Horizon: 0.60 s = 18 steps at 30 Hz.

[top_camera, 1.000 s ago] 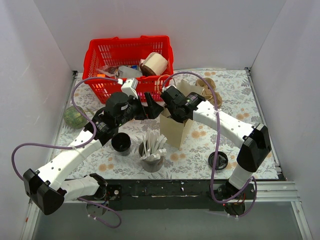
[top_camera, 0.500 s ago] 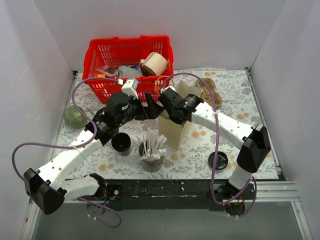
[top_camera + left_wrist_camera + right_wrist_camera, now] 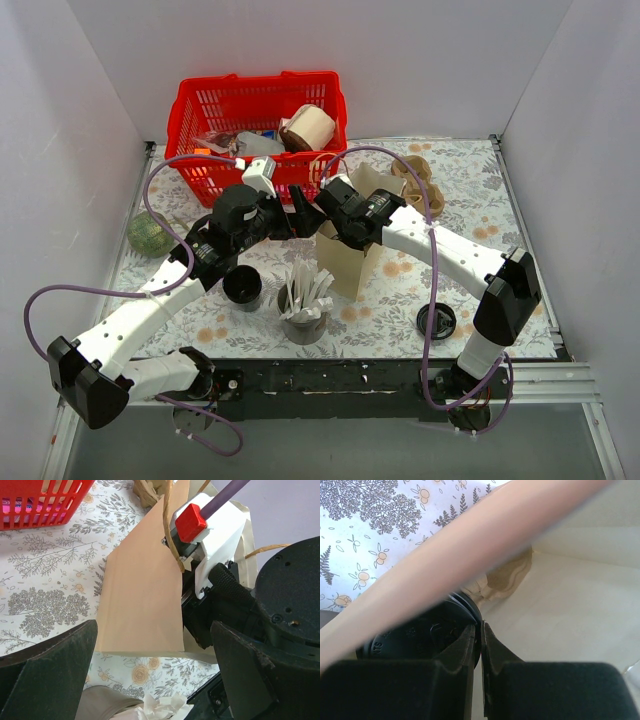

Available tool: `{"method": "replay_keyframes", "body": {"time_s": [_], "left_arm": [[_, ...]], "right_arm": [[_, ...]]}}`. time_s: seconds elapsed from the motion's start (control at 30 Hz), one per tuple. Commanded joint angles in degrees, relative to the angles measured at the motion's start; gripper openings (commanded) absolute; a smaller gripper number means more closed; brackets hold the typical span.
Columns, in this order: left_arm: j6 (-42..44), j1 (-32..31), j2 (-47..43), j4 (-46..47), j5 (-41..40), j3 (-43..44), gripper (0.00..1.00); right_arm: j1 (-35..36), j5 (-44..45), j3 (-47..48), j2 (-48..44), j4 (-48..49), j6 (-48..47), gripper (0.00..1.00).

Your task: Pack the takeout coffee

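Paper bag point(image 3: 485, 545) hides most of takeout coffee point(image 3: 415, 640), pinched by right gripper point(image 3: 480, 630); left gripper point(image 3: 154, 630) released.

Top cam high behind the near edge, looking down; both wrist cams close-up on the paper bag point(image 3: 140, 605).

Left arm point(image 3: 140, 315), right arm point(image 3: 455, 250): white shells, black joints, purple cables point(image 3: 146, 200). Left claw point(image 3: 154, 626) black. Red block point(image 3: 190, 522) on right wrist.

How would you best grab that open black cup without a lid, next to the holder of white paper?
By the rim, from straight above. The black cup stands upright with its mouth open and facing up, so pinching its wall, inside and outside, should probably hold.
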Motion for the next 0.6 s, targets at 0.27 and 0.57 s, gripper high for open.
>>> {"method": "replay_keyframes", "body": {"time_s": [0.27,0.57], "left_arm": [[0.5,0.2,-0.6,-0.7,-1.2,0.3,0.98],[0.7,0.2,-0.7,-0.7,-0.8,0.2,0.98]], "right_arm": [[0.4,0.5,1.5,0.4,-2.2,2.4,0.25],[0.4,0.0,1.9,0.2,-2.3,3.0,0.35]]}}
